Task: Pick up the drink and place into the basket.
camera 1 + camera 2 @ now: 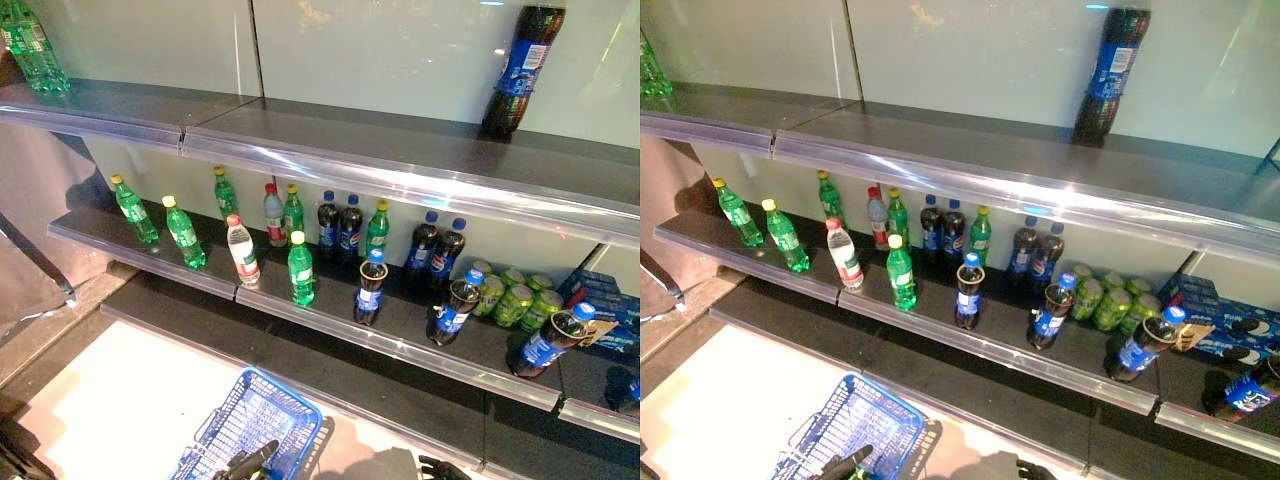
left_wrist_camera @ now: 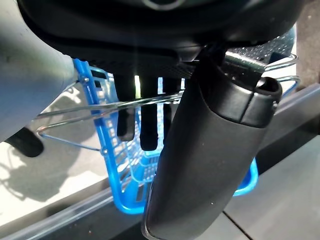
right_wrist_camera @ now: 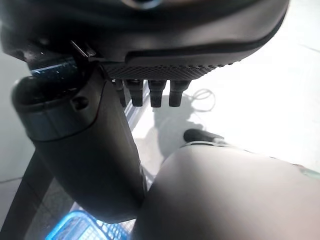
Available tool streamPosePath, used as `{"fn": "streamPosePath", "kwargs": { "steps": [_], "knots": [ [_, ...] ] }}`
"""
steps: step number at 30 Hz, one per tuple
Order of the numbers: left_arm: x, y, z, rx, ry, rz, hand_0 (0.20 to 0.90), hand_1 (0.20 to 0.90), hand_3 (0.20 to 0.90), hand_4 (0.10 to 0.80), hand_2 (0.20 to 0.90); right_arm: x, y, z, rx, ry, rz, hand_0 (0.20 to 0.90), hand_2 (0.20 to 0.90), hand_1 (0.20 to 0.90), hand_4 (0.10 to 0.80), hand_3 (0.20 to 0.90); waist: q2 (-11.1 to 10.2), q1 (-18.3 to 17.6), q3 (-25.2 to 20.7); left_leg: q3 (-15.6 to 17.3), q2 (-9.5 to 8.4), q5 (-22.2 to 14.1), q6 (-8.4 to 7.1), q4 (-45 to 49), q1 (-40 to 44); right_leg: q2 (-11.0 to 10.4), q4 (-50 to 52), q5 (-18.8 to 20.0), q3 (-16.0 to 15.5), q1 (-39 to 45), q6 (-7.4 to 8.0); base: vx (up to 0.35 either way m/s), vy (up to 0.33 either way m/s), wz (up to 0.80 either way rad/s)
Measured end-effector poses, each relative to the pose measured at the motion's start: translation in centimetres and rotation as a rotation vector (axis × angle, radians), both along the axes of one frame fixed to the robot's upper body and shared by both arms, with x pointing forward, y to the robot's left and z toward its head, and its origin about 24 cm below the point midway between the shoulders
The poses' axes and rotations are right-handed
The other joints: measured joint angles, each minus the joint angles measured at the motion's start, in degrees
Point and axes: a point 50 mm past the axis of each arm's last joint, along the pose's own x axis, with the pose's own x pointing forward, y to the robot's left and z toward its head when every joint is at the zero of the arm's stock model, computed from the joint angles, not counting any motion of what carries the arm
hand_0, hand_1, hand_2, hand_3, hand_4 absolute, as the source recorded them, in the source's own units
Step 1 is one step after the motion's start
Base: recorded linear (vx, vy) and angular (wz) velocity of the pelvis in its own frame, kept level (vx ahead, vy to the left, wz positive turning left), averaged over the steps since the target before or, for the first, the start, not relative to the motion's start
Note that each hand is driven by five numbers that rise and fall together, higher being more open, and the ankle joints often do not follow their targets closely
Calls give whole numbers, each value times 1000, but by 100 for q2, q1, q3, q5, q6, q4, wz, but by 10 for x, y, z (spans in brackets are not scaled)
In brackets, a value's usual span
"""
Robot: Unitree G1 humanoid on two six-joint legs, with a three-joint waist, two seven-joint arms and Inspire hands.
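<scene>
Drinks stand in a row on the middle shelf (image 1: pixel 330 325): green bottles (image 1: pixel 300 270), dark cola bottles with blue caps (image 1: pixel 369 288) and a clear bottle with a red cap (image 1: pixel 243 252). Below them a blue wire basket (image 1: pixel 255 420) hangs near the floor. My left hand (image 1: pixel 250 462) is shut on its wire handles (image 2: pixel 90 107), which cross its curled fingers (image 2: pixel 149 132) in the left wrist view. My right hand (image 1: pixel 440 468) shows at the bottom edge, well below the bottles. Its fingers (image 3: pixel 150 92) are open with nothing in them.
Green cans (image 1: pixel 512 297) and blue boxes (image 1: pixel 600 300) fill the right end of the middle shelf. On the top shelf (image 1: pixel 400 160) stand a large cola bottle (image 1: pixel 520 70) at the right and green bottles (image 1: pixel 30 50) at the far left. A low dark ledge (image 1: pixel 330 370) runs under the shelves.
</scene>
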Motion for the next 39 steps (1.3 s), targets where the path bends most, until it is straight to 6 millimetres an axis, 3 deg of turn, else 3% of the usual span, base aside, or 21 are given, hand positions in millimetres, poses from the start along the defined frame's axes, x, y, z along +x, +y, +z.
{"fn": "streamPosePath", "kwargs": {
  "steps": [4, 10, 15, 19, 27, 39],
  "knots": [
    [2, 0, 1, 0, -9, 1, 300, 300, 200, 100, 300, 24, 12, 15, 61, -143, 81, 900, 900, 900, 800, 900, -15, -2, 26, 0, 0, 1, -1, 0, -18, 1, 0, 1, -1, -19, 0, -8, -9, 0],
    [5, 1, 4, 6, -35, 7, 300, 300, 200, 100, 300, 81, 44, 66, 215, -479, 237, 900, 900, 900, 800, 900, -87, -11, 112, -2, -14, 14, -20, 2, -66, -10, 0, 12, -4, -63, 40, 0, 0, 0],
    [7, 3, 5, 13, -44, 11, 300, 300, 200, 100, 300, 106, 48, 112, 266, -682, 356, 900, 900, 900, 800, 900, -149, -11, 179, -9, -29, 18, -26, 3, -61, -27, 0, -3, -14, -50, 60, 0, 0, 0],
    [4, 6, 5, 22, -42, 31, 300, 300, 200, 100, 300, 121, 46, 152, 279, -838, 441, 900, 900, 900, 800, 900, -204, -30, 230, -10, -35, 15, -22, 2, -63, -36, 0, -12, -16, -52, 71, 0, 0, 0],
    [0, 10, 5, 22, -48, 67, 300, 300, 200, 100, 300, 139, 28, 224, 283, -1212, 324, 900, 900, 900, 800, 900, -210, -51, 238, 32, -40, 8, -13, 2, -71, -40, 1, -12, 40, -113, 73, 1, 5, -1],
    [-4, 7, 4, 17, -48, 95, 300, 300, 200, 100, 300, 143, -9, 250, 133, -1422, 43, 900, 900, 900, 800, 900, -162, -297, 254, 79, -40, 0, -8, 17, -122, -40, 1, -7, 68, -194, 76, 0, 1, -1]
  ]
}}
